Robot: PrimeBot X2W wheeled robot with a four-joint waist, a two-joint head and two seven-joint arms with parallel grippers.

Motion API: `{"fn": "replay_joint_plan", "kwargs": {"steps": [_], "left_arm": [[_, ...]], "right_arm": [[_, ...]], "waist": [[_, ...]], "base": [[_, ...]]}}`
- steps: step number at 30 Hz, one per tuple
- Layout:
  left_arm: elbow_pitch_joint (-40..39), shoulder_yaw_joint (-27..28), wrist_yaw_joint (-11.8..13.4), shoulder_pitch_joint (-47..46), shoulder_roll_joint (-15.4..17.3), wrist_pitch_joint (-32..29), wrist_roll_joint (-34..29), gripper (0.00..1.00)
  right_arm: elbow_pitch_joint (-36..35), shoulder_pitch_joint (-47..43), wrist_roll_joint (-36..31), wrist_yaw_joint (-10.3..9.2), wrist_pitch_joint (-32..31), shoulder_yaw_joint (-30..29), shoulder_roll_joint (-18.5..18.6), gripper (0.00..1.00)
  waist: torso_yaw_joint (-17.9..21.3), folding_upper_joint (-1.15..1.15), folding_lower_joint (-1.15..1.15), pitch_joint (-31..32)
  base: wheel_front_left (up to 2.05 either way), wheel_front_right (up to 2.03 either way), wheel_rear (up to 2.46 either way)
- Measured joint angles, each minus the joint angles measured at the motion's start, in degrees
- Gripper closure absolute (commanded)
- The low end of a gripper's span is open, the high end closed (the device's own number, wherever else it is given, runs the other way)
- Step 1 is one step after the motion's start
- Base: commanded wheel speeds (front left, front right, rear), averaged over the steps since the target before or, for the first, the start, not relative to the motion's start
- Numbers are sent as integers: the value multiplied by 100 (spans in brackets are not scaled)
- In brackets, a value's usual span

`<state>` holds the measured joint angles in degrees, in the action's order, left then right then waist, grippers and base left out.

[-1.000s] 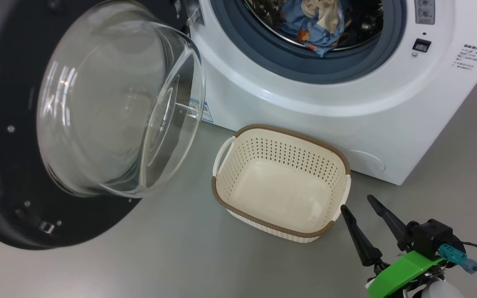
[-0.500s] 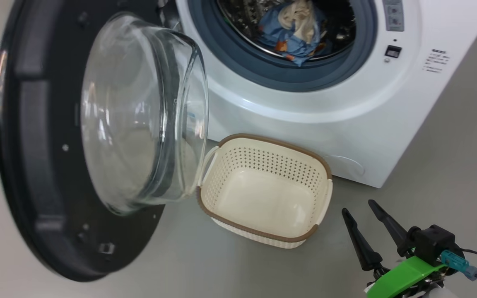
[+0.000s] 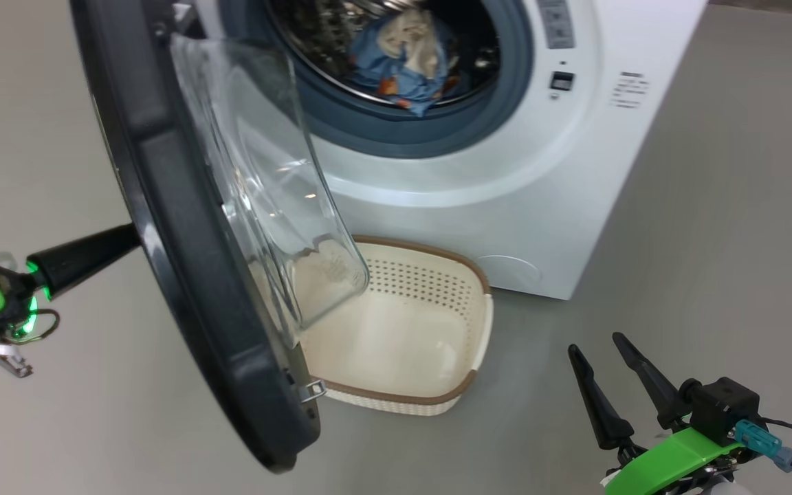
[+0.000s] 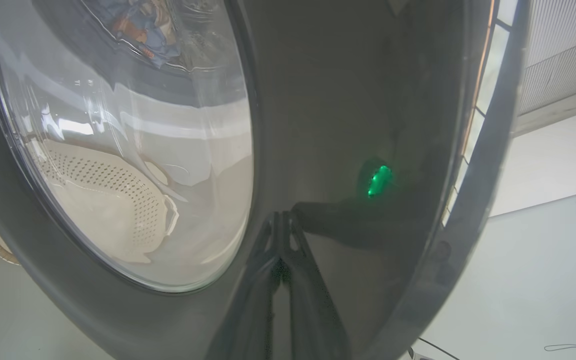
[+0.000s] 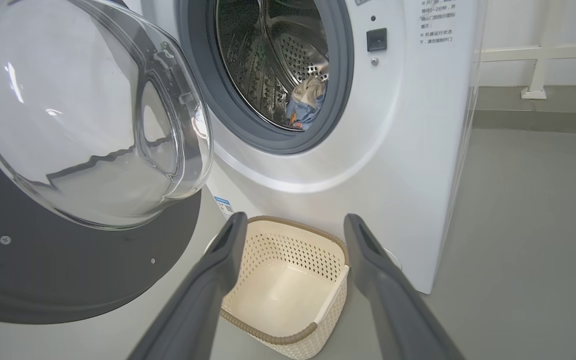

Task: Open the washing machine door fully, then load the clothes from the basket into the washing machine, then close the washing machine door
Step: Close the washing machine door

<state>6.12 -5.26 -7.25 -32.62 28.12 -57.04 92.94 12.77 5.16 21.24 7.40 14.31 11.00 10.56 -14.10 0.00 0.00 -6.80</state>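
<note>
- Fingers [image 3: 86,256] of left gripper [image 4: 282,235]: pressed together, empty, tips on outer face of washing machine door [image 3: 183,275], which stands half open at left.
- Right gripper [image 3: 593,342]: spread, empty, near right.
- Clothes [image 3: 403,58]: far, in drum, hem over gasket; the closing door may pinch it.

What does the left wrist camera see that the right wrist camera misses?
Left wrist view: the glossy outer face of the washing machine door, the shut left pincer tip-first against it, a green glow reflected. Right wrist view: the steel drum, the open right pincer, the door's inner side. Both: the door's glass bowl, the basket, the clothes.
</note>
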Motion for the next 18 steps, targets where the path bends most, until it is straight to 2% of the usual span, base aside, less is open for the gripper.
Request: {"fn": "replay_joint_plan", "kwargs": {"steps": [10, 18], "left_arm": [[94, -104, 0, -69, -301, 269, -299, 100], [364, -129, 0, -325, -356, 526, -511, 100]], "right_arm": [[-78, -15, -9, 0, 0, -83, -142, 0], [-114, -15, -18, 0, 0, -97, -220, 0]], "waist": [[700, 0, 0, -59], [1296, 0, 0, -139]], "base": [[0, 0, 0], [0, 0, 0]]}}
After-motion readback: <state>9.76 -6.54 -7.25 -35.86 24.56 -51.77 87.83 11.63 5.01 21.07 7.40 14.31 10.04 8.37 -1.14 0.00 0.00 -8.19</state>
